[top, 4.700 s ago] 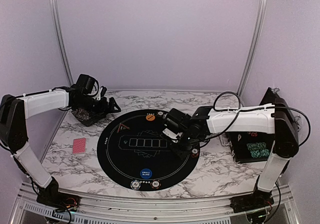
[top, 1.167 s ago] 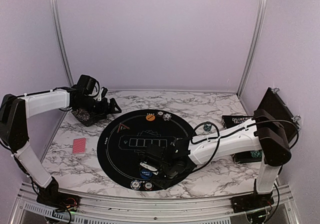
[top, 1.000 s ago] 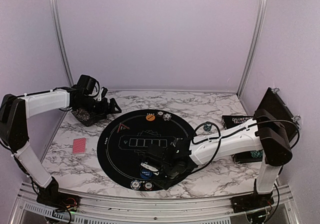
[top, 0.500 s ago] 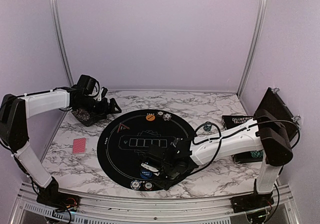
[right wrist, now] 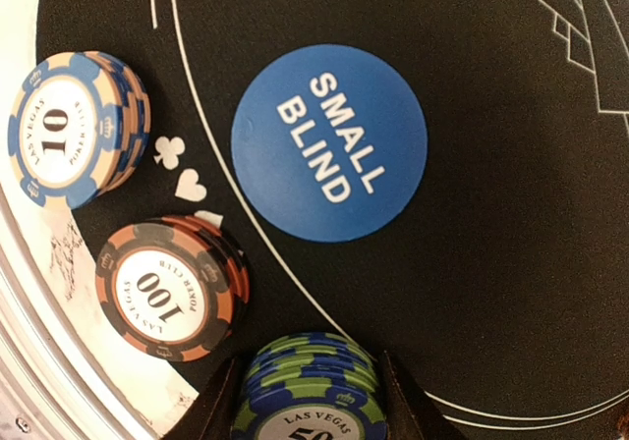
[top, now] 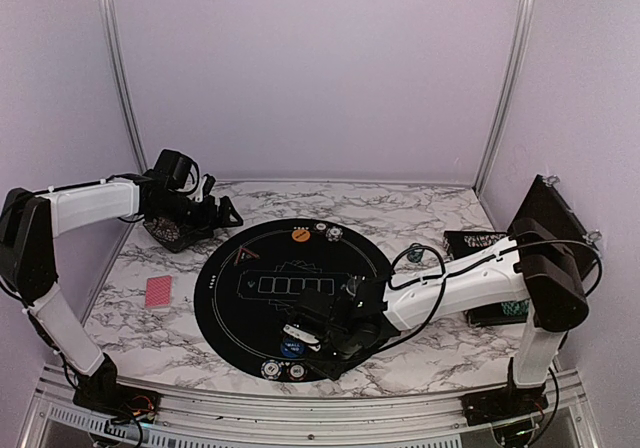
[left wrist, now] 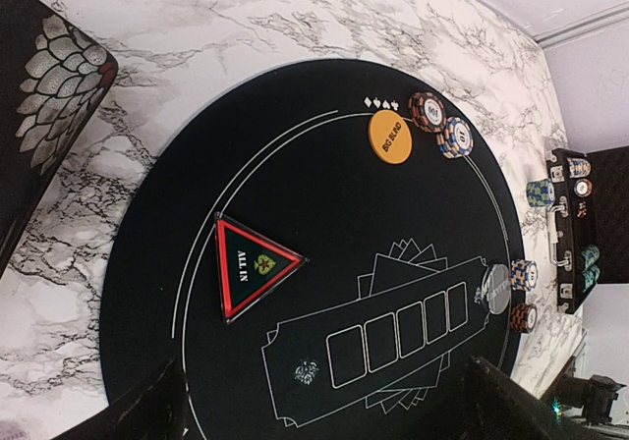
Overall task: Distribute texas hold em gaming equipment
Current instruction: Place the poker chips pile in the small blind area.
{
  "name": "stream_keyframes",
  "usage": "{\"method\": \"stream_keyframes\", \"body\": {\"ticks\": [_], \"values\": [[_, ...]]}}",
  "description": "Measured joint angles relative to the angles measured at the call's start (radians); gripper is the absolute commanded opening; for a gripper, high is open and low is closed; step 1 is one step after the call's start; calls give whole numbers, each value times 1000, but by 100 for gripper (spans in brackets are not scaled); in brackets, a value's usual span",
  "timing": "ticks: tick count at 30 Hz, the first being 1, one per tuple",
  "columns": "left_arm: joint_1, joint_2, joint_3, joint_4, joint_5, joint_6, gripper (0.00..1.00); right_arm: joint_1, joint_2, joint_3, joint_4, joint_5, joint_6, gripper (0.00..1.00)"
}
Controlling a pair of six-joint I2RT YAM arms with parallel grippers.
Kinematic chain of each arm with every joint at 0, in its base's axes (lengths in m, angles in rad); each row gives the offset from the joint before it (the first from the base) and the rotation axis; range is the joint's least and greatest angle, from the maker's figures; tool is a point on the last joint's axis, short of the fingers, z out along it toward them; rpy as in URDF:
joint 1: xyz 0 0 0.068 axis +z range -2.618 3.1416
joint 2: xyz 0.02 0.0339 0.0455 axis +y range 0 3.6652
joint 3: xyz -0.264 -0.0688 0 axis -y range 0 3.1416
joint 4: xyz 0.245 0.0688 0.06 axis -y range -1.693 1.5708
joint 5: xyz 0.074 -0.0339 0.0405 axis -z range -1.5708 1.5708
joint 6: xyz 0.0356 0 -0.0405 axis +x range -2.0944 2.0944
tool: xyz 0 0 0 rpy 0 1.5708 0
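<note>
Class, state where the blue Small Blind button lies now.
Right wrist view: the blue button lies flat on the black mat near its front edge, beside the 10 stack and 100 stack.

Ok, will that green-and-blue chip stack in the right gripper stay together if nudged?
Probably not as one piece: the chip stack looks like several loose discs, so a side push may shear it. Each chip seems rigid. Lying flat, it's unlikely to roll.

Robot lab cell, plain lilac walls (top: 320, 68), aluminium frame posts (top: 117, 68), marble-look tabletop (top: 380, 203)
</note>
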Motion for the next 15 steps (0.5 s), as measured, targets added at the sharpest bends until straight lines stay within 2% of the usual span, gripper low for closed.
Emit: {"method": "stream_keyframes", "body": {"ticks": [15], "values": [[0,0,0,0,0,0,99,-11,-3,-5,7,-24,0,45]]}}
